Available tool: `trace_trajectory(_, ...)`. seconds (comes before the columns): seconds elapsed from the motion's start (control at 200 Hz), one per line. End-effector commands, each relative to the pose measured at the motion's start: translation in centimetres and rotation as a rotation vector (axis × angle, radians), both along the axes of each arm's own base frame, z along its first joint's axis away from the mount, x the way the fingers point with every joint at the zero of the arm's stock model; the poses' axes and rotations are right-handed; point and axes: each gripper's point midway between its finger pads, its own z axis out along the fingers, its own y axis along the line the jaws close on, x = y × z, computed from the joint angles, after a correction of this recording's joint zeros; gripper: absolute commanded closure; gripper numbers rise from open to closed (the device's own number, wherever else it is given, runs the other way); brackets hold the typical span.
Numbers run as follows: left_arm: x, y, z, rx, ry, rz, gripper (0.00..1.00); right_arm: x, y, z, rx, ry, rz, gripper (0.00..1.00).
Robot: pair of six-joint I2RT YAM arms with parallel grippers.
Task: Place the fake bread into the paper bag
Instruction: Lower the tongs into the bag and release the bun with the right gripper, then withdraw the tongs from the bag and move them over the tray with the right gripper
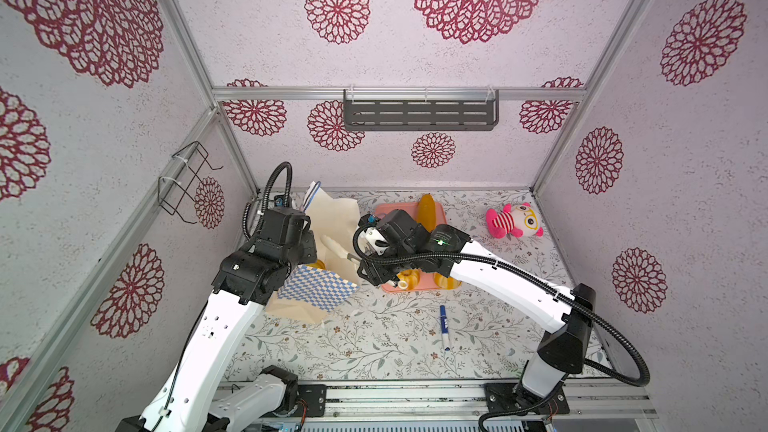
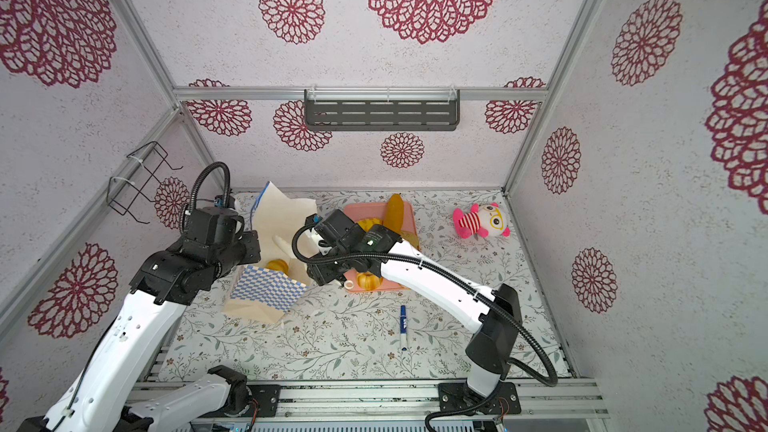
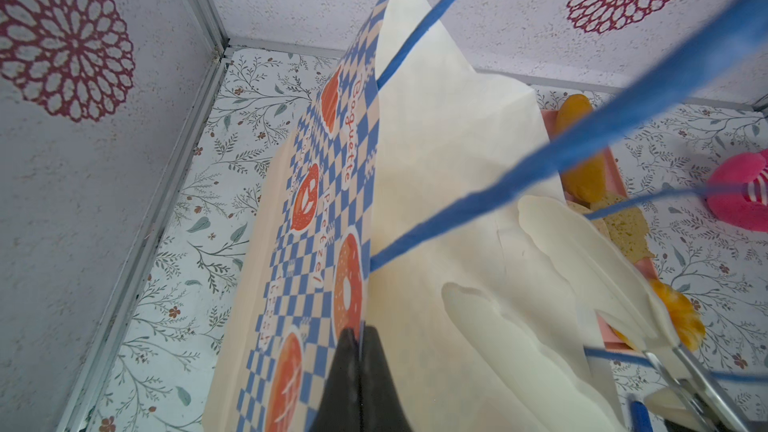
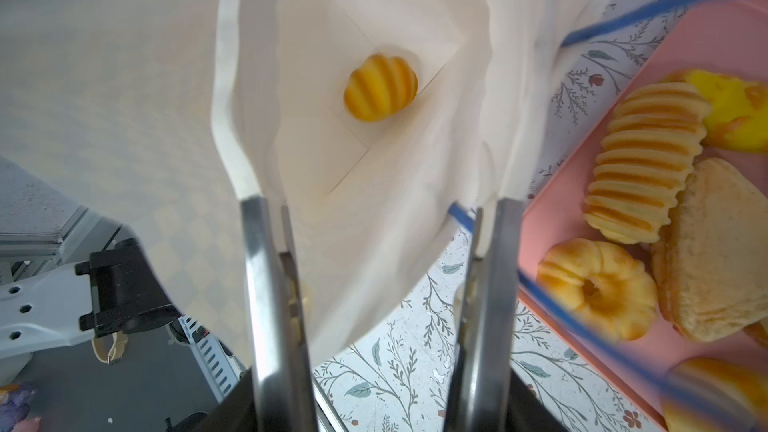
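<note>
**Packing scene, viewed from above and from both wrists.**

The paper bag (image 1: 316,293) (image 2: 266,293) stands on the left rear of the tabletop (image 1: 374,347), its mouth open upward and its blue-and-white checked face toward the front.

- **Left tool** (image 3: 360,332): the black fingers are pressed together on the bag's rim. They pinch the paper where the checked outer face (image 3: 324,201) meets the cream lining. A blue cord handle (image 3: 540,172) runs taut across this wrist view.
- **Right tool** (image 4: 380,209): the steel fingers are spread wide above the bag's mouth with nothing between them. One finger sits against the rim. The other sits just beside a cord end.
- **Bread inside the bag:** directly below the right tool, a small ridged bun (image 4: 380,87) lies deep in the bag, on its floor or close to it. It also shows as a yellow patch in both top views (image 1: 318,263) (image 2: 277,265).
- **Bread outside the bag:** the rest lies on the pink tray (image 1: 390,289) (image 4: 561,209), just right of the bag.
  - a long loaf (image 1: 427,211) (image 2: 394,211) at the rear
  - a ridged loaf (image 4: 648,160)
  - a triangular pie (image 4: 715,251) touching the ridged loaf
  - a ring cake (image 4: 598,288) nearest the tray's front edge
- **Other objects:** a pink striped plush toy (image 1: 515,222) (image 2: 482,222) lies well to the right. A blue pen (image 1: 444,326) (image 2: 403,326) lies on the front of the tabletop.
</note>
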Motion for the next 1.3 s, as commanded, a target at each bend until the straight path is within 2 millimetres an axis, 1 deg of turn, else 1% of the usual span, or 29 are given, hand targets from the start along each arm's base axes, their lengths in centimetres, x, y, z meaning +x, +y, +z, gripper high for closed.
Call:
trace_trajectory(0.0, 0.7, -0.4, 1.2, 0.012, -0.039, -0.011, 1.00, 0.2, -1.3, 4.7, 0.091, -0.084, -0.040, 0.38)
trace_trajectory(0.16, 1.2, -0.7, 0.7, 0.007, -0.032, -0.010, 1.00, 0.3, -3.0, 6.5, 0.099, -0.138, -0.073, 0.39)
trace_trajectory(0.31, 1.7, -1.1, 0.5, -0.001, -0.032, -0.015, 1.00, 0.5, -5.5, 8.0, 0.098, -0.188, -0.125, 0.39)
trace_trajectory(0.39, 1.9, -1.4, 0.3, -0.003, -0.026, -0.021, 1.00, 0.7, -7.2, 8.9, 0.112, -0.214, -0.161, 0.39)
trace_trajectory(0.475, 2.0, -1.6, 0.3, -0.003, -0.027, -0.026, 1.00, 1.2, -9.3, 9.6, 0.119, -0.238, -0.215, 0.39)
trace_trajectory(0.54, 2.0, -1.8, 0.3, -0.003, -0.028, -0.030, 1.00, 1.9, -11.2, 9.8, 0.126, -0.247, -0.261, 0.39)
trace_trajectory(0.605, 2.1, -2.0, 0.2, -0.001, -0.028, -0.035, 1.00, 2.6, -13.1, 9.5, 0.133, -0.244, -0.311, 0.39)
trace_trajectory(0.69, 2.2, -2.3, 0.2, 0.002, -0.029, -0.044, 1.00, 3.8, -15.6, 8.2, 0.131, -0.225, -0.378, 0.39)
trace_trajectory(0.76, 2.3, -2.5, 0.2, 0.005, -0.027, -0.048, 1.00, 4.7, -17.4, 6.5, 0.117, -0.191, -0.428, 0.39)
trace_trajectory(0.876, 2.4, -2.9, -0.1, 0.010, -0.019, -0.056, 1.00, 6.0, -20.0, 2.3, 0.055, -0.114, -0.509, 0.40)
trace_trajectory(0.941, 2.5, -3.1, -0.1, 0.009, -0.019, -0.062, 1.00, 6.4, -20.9, -0.1, 0.031, -0.060, -0.538, 0.40)
trace_trajectory(1.006, 2.6, -3.2, -0.1, 0.009, -0.020, -0.064, 1.00, 6.6, -21.5, -2.1, 0.018, -0.016, -0.551, 0.41)
trace_trajectory(1.101, 2.6, -3.4, -0.2, 0.009, -0.016, -0.066, 1.00, 6.6, -21.9, -4.7, -0.024, 0.028, -0.559, 0.41)
trace_trajectory(1.196, 2.6, -3.5, -0.3, 0.009, -0.016, -0.069, 1.00, 6.4, -21.4, -6.5, -0.047, 0.078, -0.539, 0.41)
trace_trajectory(1.296, 2.6, -3.6, -0.3, 0.009, -0.013, -0.071, 1.00, 6.4, -21.0, -7.7, -0.052, 0.104, -0.524, 0.41)
